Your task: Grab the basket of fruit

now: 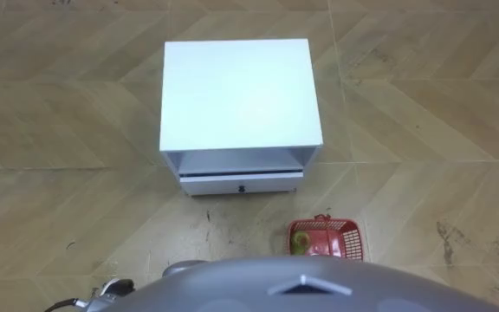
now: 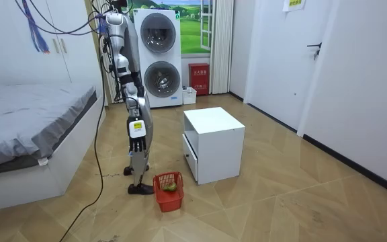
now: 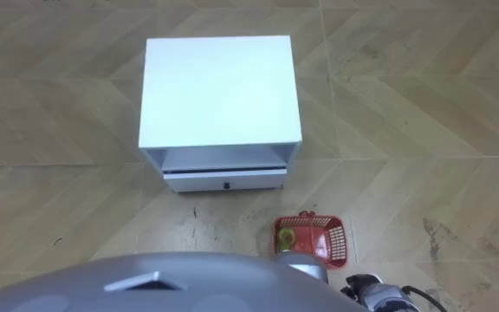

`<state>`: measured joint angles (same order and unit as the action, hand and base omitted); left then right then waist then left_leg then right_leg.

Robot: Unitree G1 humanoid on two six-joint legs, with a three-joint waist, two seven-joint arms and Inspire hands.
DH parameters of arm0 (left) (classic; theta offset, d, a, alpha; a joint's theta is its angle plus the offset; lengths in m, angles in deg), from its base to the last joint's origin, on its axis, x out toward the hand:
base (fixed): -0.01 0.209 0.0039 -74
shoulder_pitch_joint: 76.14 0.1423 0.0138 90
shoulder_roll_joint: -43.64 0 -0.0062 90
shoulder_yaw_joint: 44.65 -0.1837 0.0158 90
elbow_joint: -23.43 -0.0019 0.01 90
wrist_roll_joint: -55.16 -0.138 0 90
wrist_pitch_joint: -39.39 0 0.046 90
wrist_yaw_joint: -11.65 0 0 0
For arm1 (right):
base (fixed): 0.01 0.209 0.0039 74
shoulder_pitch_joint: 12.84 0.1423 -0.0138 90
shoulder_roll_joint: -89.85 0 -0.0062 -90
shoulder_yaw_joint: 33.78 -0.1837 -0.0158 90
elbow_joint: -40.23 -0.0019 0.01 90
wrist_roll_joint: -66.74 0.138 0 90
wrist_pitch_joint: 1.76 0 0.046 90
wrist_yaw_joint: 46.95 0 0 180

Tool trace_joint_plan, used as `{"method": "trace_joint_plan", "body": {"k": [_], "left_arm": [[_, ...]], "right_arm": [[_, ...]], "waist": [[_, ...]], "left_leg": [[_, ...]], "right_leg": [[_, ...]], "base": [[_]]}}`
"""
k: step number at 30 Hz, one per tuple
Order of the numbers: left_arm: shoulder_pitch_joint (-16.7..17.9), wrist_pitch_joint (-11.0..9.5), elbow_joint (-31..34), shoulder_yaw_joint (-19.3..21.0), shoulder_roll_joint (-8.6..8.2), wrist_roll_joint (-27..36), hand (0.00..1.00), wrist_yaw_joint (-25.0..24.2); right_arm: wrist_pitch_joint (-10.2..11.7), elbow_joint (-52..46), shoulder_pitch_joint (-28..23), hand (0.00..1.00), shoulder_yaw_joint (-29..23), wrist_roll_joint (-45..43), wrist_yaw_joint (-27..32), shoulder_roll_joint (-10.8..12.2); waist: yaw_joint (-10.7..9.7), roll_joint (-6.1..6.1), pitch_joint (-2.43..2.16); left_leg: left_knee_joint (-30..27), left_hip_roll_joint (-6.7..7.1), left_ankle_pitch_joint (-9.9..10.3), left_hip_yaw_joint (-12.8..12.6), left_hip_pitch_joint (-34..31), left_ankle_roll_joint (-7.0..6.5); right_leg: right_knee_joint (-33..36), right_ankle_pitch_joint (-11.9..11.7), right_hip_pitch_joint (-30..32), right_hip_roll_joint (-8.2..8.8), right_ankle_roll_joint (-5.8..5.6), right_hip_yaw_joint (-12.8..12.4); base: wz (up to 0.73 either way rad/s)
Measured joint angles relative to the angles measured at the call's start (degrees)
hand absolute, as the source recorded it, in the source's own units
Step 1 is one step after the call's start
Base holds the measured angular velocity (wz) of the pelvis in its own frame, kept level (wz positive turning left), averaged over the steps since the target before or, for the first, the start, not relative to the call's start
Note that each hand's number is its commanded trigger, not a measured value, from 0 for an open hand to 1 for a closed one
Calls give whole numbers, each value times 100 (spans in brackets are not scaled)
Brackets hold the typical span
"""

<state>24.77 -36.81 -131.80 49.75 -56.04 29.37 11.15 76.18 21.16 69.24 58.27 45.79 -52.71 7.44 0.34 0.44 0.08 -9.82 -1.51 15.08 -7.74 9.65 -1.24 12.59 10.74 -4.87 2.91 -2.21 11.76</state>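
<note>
Fruit sits in the red fruit basket (image 1: 326,237), one green fruit (image 1: 300,244) by the look of it, and the basket rests on the floor (image 1: 423,104) right by the robot's feet, a bit to its right, just in front of the white cabinet (image 1: 236,91). The robot stands up tall between the bed (image 2: 32,107) and the cabinet. Its right hand (image 2: 136,138) hangs down by its leg, well above the basket; I cannot tell if its fingers are apart or together. The left hand (image 1: 111,291) peeks in low down, and I cannot tell there either. The basket looks like thin plastic with holes, so it is likely light and stiff, but it could tip and spill the fruit. The top rim — or a handle, if it has one — seems the best place to hold.
</note>
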Motion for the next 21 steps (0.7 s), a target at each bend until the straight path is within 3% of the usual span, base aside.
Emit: {"method": "trace_joint_plan", "body": {"k": [14, 21], "left_arm": [[74, -15, 15, 10, -57, 47, 0, 147], [130, -123, 44, 9, -58, 41, 0, 163]], "right_arm": [[19, -7, 9, 0, -123, -45, 12, 15], [73, -6, -5, 0, -121, 16, 19, 16]], "waist": [[-13, 5, 5], [-11, 31, 7]], "left_leg": [[7, 6, 0, 9, 3, 0], [17, 13, 0, 23, 5, 0]], "right_leg": [[5, 0, -4, 7, 0, 38], [13, 0, -13, 12, -1, -2]], "base": [[0], [0]]}}
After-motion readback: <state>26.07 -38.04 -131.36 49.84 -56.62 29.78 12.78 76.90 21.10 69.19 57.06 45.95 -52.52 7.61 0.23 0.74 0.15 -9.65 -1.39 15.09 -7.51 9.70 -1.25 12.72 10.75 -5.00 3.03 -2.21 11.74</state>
